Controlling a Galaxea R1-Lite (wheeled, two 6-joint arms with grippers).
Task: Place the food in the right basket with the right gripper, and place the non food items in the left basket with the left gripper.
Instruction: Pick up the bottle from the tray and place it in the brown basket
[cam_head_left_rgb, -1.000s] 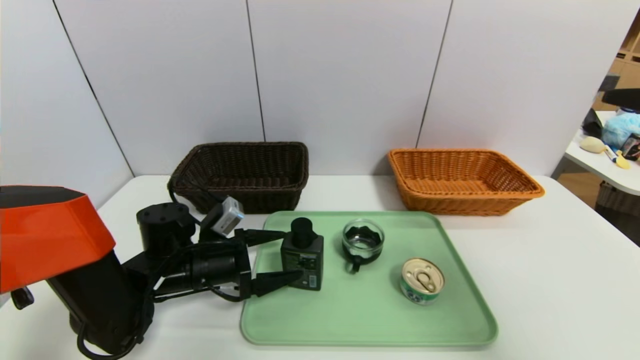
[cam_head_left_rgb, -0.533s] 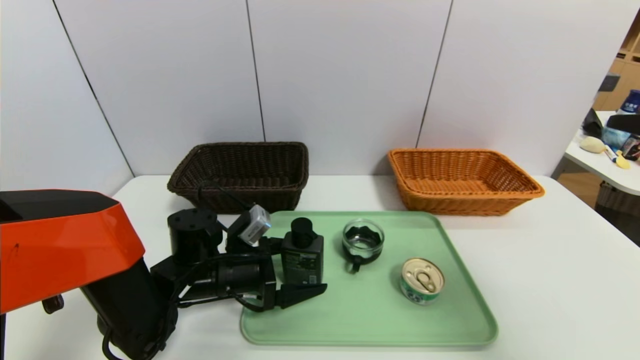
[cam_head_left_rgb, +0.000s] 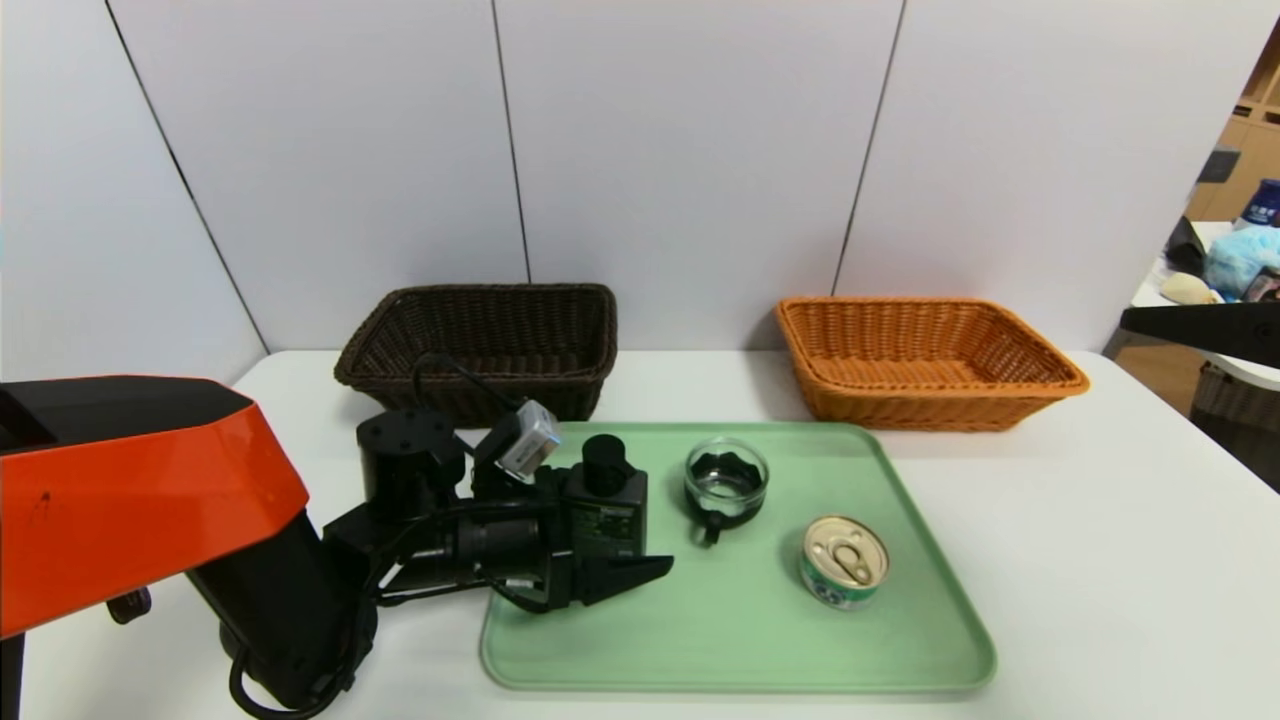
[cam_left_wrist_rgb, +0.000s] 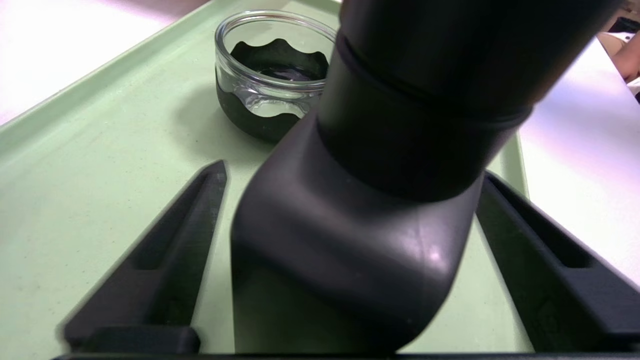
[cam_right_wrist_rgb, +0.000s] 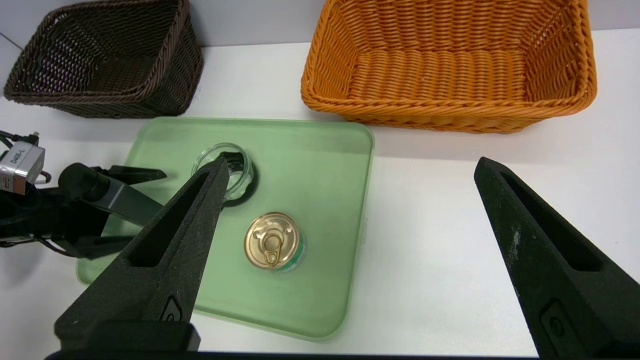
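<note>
Left claw (cam_head_left_rgb: 610, 545) now astride bottle (cam_head_left_rgb: 604, 510)

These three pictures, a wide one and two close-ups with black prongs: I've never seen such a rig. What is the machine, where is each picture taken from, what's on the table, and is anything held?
It is a two-armed robot. The wide picture comes from a camera on its head; each close-up comes from a camera on one wrist, and the black prongs are that arm's own gripper fingers.

On the white table lies a green tray with a black bottle, a glass cup and a tin can. Behind it stand a dark brown basket and an orange basket, both empty.

The left gripper reaches in sideways, one finger on each side of the bottle. In the left wrist view there are gaps on both sides, so it is not clamped yet. The right gripper hangs open above the table, holding nothing.
</note>
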